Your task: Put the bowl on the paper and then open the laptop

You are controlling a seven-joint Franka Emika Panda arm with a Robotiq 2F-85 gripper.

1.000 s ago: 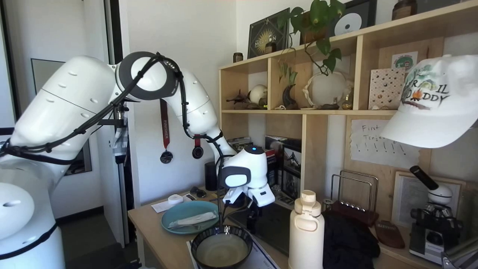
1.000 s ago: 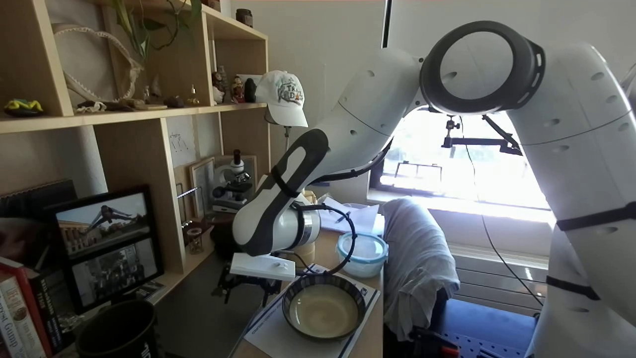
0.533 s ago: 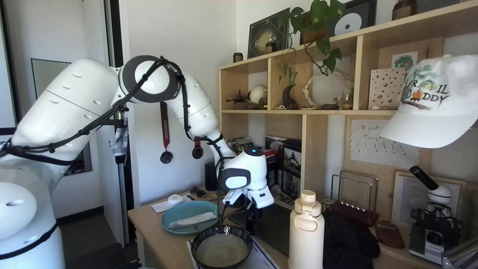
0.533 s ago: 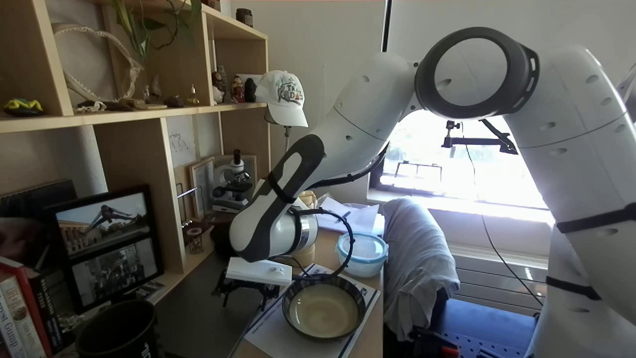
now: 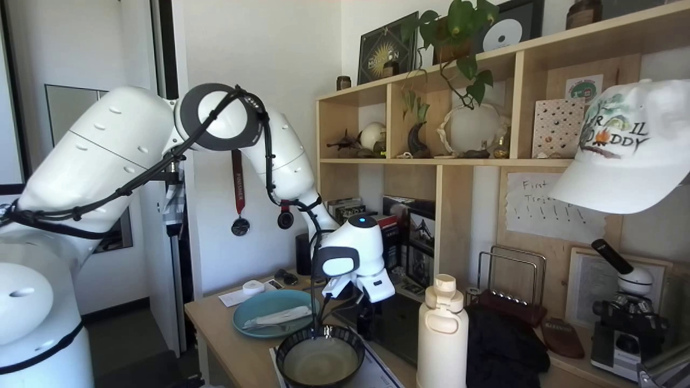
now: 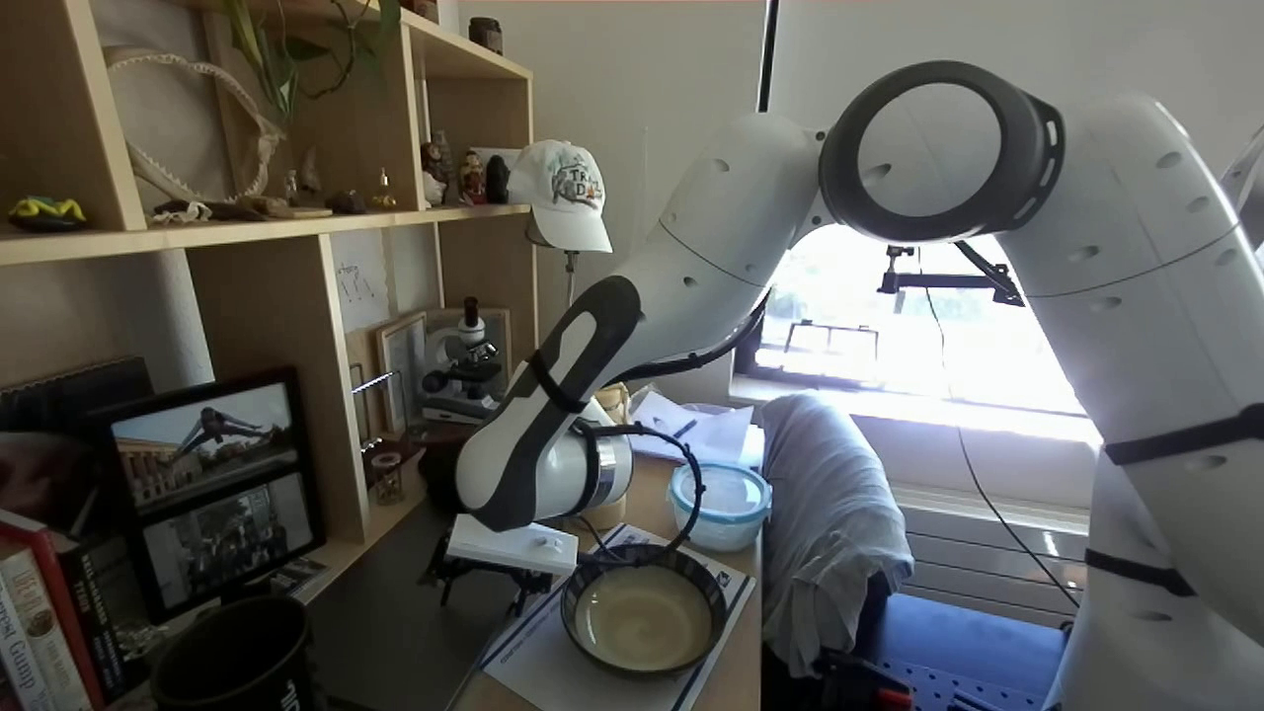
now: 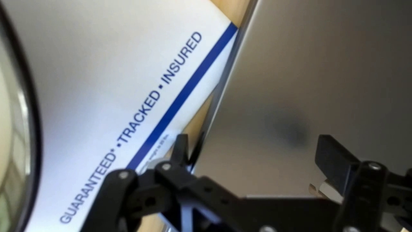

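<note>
The bowl [image 6: 647, 617], dark-rimmed with a tan inside, sits upright on the paper [image 6: 543, 664], a pale sheet with blue stripe and lettering. Its rim [image 7: 34, 129] shows at the left of the wrist view. Beside the paper lies the laptop [image 7: 289, 71], its matte dark lid down flat; in an exterior view the bottle partly covers the laptop [image 5: 396, 326]. My gripper [image 7: 252, 145] is open above the lid with nothing between its fingers. One finger [image 7: 180, 149] overlaps the laptop's near edge, the opposite one is over the lid. Contact cannot be told.
A cream bottle [image 5: 443, 334] stands close to the laptop, with dark cloth [image 5: 501, 345] behind it. The teal plate [image 5: 248, 319] holds a wrapped utensil. A black cup [image 6: 237, 652], a lidded container [image 6: 721, 509] and the shelf unit [image 6: 360, 474] border the area.
The arm has come down a little, carrying the open gripper lower over the laptop and slightly toward the plate's side. Bowl, paper and laptop stay where they were.
</note>
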